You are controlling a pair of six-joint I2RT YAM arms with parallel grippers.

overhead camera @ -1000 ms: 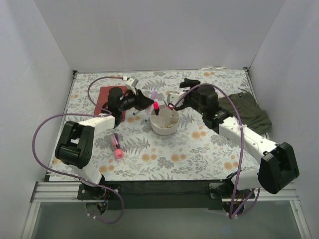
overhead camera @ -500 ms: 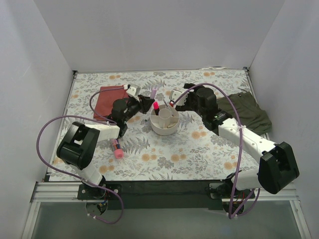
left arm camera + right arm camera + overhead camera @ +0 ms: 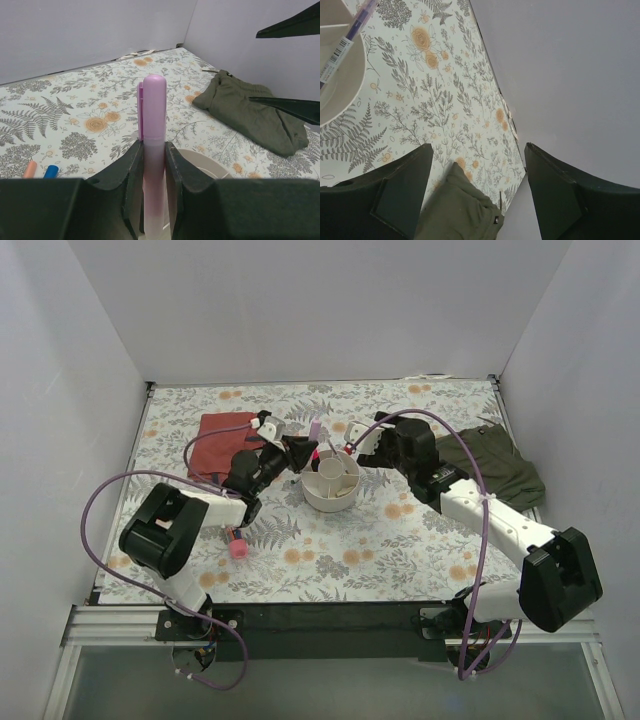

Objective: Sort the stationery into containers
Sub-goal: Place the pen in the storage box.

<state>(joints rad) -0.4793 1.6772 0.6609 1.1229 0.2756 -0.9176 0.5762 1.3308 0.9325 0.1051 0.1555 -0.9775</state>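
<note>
Lilac marker (image 3: 154, 100) is riding upright, clamped between the left fingers (image 3: 131, 172), just beside the left rim of the white organiser (image 3: 331, 502). Delivery is under way; next, I judge, it needs carrying over a free compartment and releasing. The right fingers (image 3: 400, 192) are hanging apart, holding nothing. Since a second ago the left gripper has shifted only a little.

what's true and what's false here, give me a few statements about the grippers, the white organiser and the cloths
1. The left gripper is shut on a slim lilac plastic marker. True.
2. The right gripper is shut on something. False: its jaws stand open with nothing between them.
3. The crumpled olive-green cloth lies on the left arm's side. False: it lies on the right arm's side.
4. A black highlighter with a pink cap stands inside the round white plastic organiser. True.
</note>
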